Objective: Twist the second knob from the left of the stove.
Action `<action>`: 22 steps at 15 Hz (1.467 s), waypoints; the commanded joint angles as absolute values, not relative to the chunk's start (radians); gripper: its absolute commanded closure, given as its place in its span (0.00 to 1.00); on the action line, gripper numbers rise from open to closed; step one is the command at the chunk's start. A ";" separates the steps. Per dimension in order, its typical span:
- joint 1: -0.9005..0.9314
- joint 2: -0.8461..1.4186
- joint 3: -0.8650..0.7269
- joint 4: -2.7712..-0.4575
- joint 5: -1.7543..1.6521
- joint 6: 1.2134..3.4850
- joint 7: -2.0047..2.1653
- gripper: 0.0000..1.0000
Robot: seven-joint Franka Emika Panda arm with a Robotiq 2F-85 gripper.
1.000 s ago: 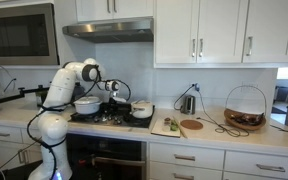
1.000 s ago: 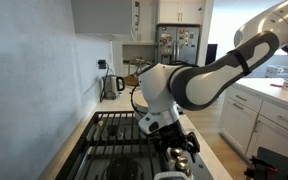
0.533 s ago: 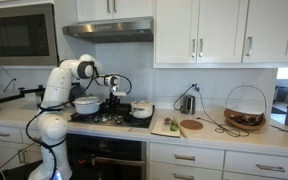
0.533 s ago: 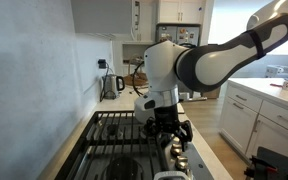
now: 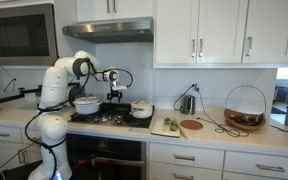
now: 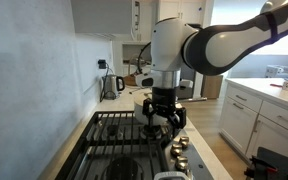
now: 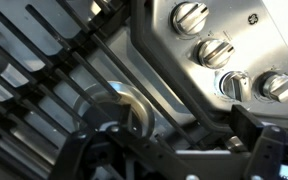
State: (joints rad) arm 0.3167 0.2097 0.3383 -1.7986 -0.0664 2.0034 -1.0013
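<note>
White upper cabinets, steel range hood, microwave, pale countertop; light wall, refrigerator beyond.

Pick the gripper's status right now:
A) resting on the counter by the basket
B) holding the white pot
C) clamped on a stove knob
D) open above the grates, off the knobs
D: in an exterior view the gripper hangs open above the grates, with nothing between its fingers; the knobs sit lower, at the stove's front edge, untouched.

Clear air separates the gripper from the knobs below (two pots occupy the grates nearby).
</note>
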 commanded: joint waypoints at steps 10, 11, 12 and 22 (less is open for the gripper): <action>0.333 0.092 0.343 -1.829 -0.135 1.999 -0.852 0.00; 0.334 0.087 0.344 -1.832 -0.140 2.001 -0.842 0.00; 0.335 0.084 0.345 -1.834 -0.143 2.004 -0.827 0.00; 0.334 0.113 0.347 -1.800 -0.120 1.998 -0.815 0.00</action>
